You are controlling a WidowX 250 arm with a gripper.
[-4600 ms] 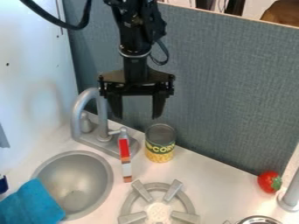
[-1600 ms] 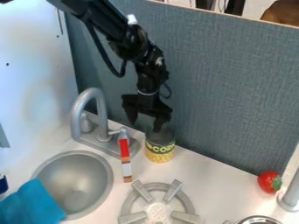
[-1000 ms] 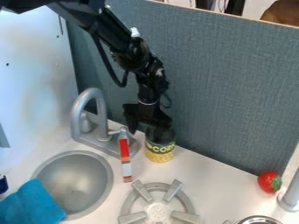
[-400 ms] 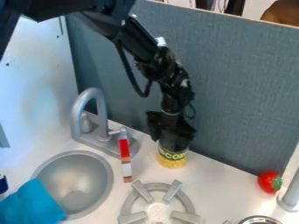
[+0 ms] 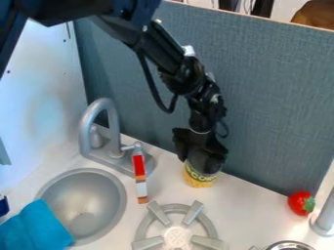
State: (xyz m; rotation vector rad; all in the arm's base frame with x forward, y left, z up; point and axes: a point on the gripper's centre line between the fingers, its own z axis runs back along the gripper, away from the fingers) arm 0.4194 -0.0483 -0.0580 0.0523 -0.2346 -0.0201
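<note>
Camera view: gripper (image 5: pixel 201 158) has hold of the can (image 5: pixel 198 178), right of the sink (image 5: pixel 44 189); I cannot tell how wide it is.

Room was left between can (image 5: pixel 198 179) and tomato (image 5: pixel 299 202), rear was barred by grey panel (image 5: pixel 267 102), sink's (image 5: pixel 91 195) back by faucet (image 5: pixel 86 127)

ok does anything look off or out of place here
The yellow-and-green can looks upright in the black gripper, not tilted. The blue cloth overlaps the round grey sink, a bit untidily. I see no spill.
</note>
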